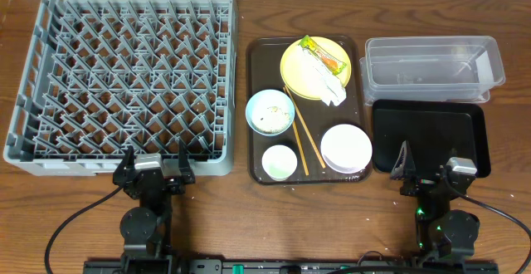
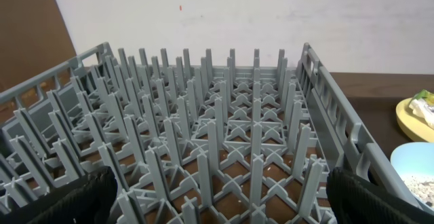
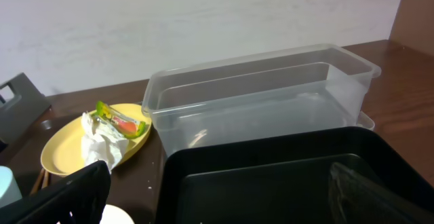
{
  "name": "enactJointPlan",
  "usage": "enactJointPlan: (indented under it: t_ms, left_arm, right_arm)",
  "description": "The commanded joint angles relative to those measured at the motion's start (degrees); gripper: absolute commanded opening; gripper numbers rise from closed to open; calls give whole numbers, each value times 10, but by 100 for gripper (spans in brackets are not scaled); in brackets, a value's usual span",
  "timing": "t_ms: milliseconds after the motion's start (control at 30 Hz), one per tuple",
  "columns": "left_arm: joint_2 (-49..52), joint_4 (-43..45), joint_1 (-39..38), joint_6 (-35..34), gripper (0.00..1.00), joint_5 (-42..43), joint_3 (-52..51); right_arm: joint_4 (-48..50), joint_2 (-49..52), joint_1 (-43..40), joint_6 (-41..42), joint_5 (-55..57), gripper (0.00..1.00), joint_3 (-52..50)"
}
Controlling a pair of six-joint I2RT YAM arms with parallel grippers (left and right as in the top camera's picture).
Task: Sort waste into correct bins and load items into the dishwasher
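The grey dishwasher rack [image 1: 229, 75] fills the left side, and my open left gripper [image 1: 155, 154] sits at its near edge, its empty jaws facing the pegs [image 2: 217, 149]. On the brown tray, a yellow plate [image 1: 292, 66] holds the orange-and-green wrapper [image 1: 323, 56] and a white napkin [image 1: 328, 85]. A light blue bowl [image 1: 270, 112] has rice scraps in it. Chopsticks [image 1: 300, 137], a small cup [image 1: 280, 162] and a white bowl [image 1: 346, 148] lie nearby. The clear tub [image 1: 431, 62] and black tray [image 1: 427, 129] are on the right. My right gripper [image 1: 427, 166] hangs open over the black tray's near edge [image 3: 285, 176].
The dark brown serving tray [image 1: 264, 66] lies between the rack and the bins. A white wall rises behind the table's far edge. Both arm bases stand at the table's front edge.
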Motion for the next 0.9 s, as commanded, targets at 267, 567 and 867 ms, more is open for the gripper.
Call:
enactJointPlan:
  t_ms: [267, 567, 867]
  left_arm:
    - [-3, -26, 3, 7, 99, -3, -9]
    - [-3, -26, 3, 7, 99, -3, -9]
    - [-3, -26, 3, 7, 99, -3, -9]
  right_arm:
    - [1, -3, 4, -4, -2, 99, -3]
    - [2, -3, 4, -4, -2, 99, -3]
    - [0, -3, 4, -4, -2, 99, -3]
